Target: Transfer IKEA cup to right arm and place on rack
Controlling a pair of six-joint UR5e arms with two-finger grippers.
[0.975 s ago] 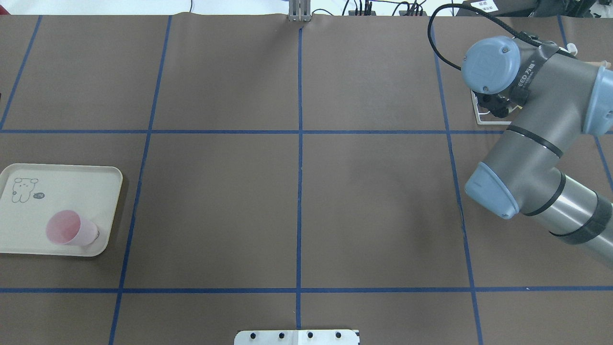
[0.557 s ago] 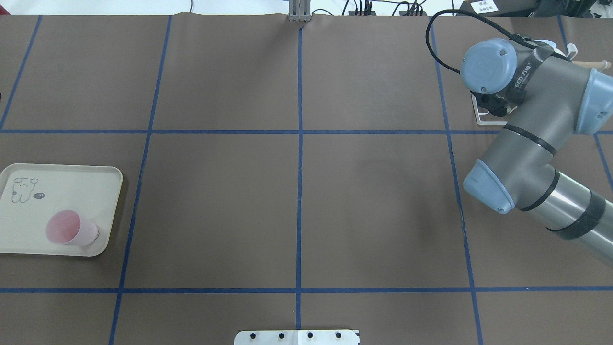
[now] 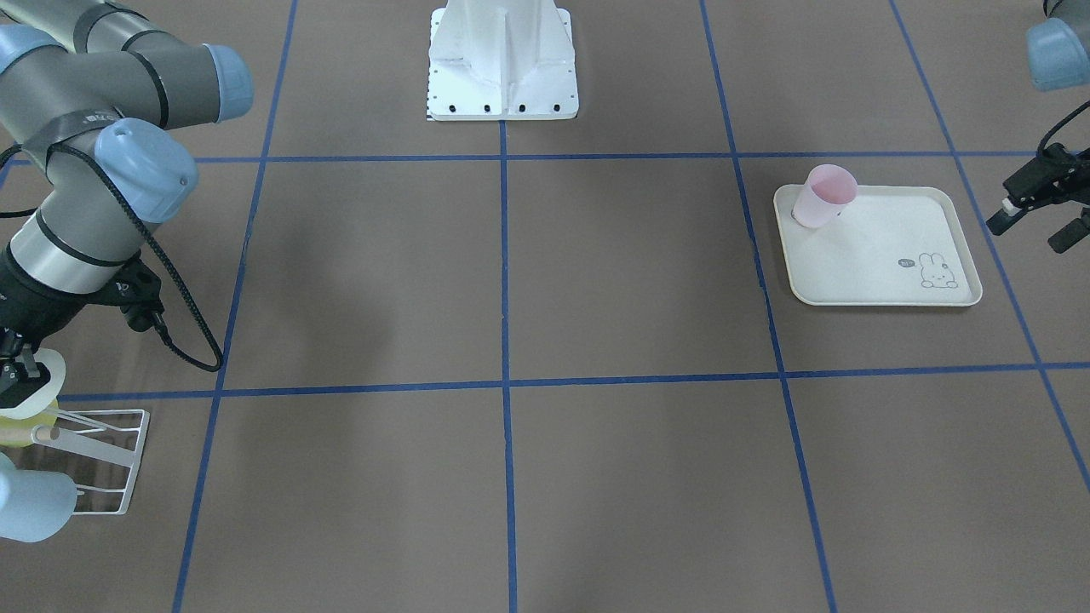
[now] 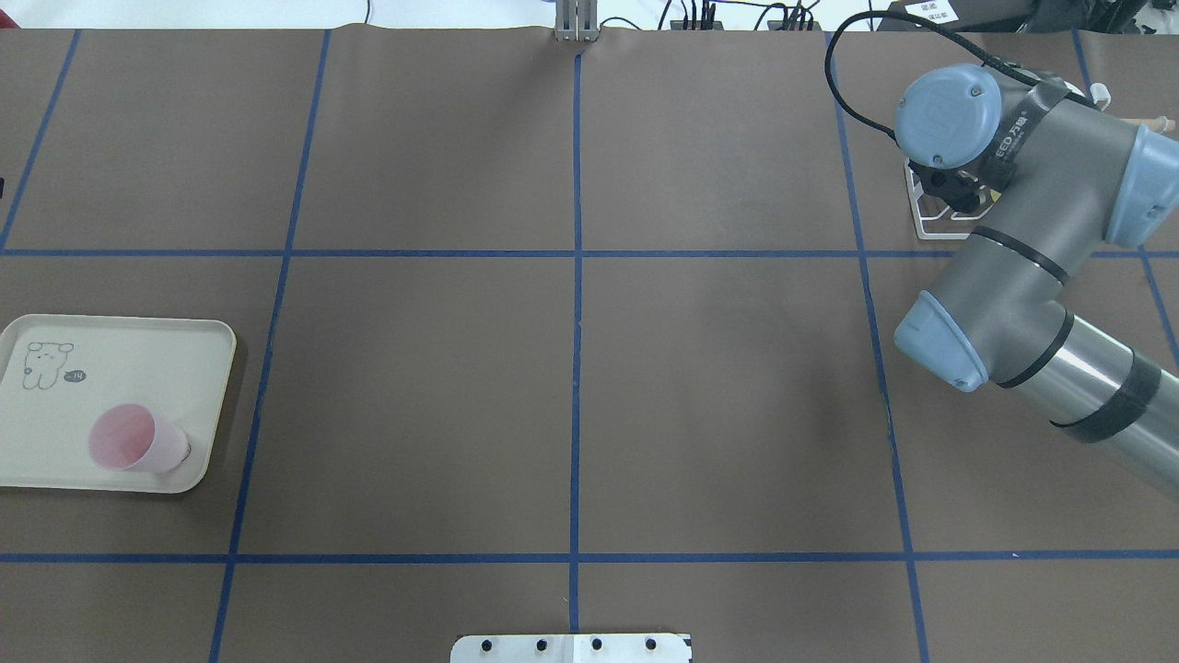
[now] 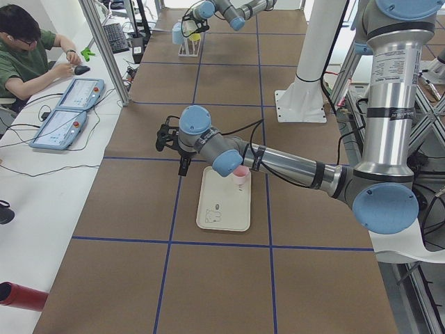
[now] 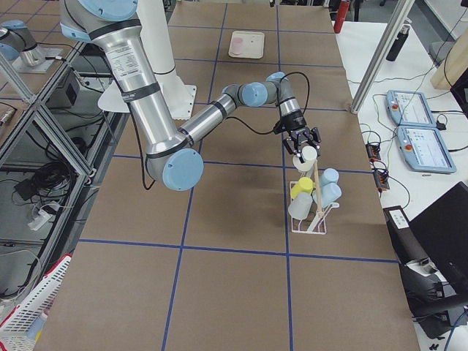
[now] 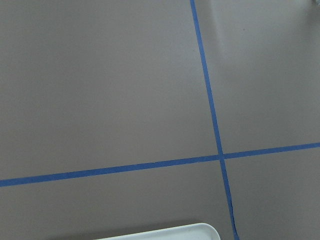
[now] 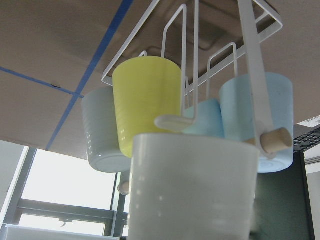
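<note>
My right gripper [image 6: 304,146] hangs over the white wire rack [image 6: 314,212] at the table's right end, shut on a white cup [image 6: 307,156]. That white cup [image 8: 195,190] fills the bottom of the right wrist view, just below a hooked prong of the rack [image 8: 250,65]. A pink cup [image 4: 134,439] stands upright in the near corner of the cream tray [image 4: 120,359] at the left end. My left gripper [image 3: 1037,226] hovers open beside the tray [image 3: 886,255], apart from the pink cup [image 3: 822,196].
A yellow cup [image 8: 147,102], a pale grey cup [image 8: 100,132] and light blue cups [image 8: 272,115] hang on the rack. The robot's white base plate [image 3: 502,77] sits at the middle of the table's near edge. A person [image 5: 28,56] sits at a side bench with pendants.
My right wrist has shifted slightly up the view, toward the far edge, over the rack. The pink cup and tray have not moved.
</note>
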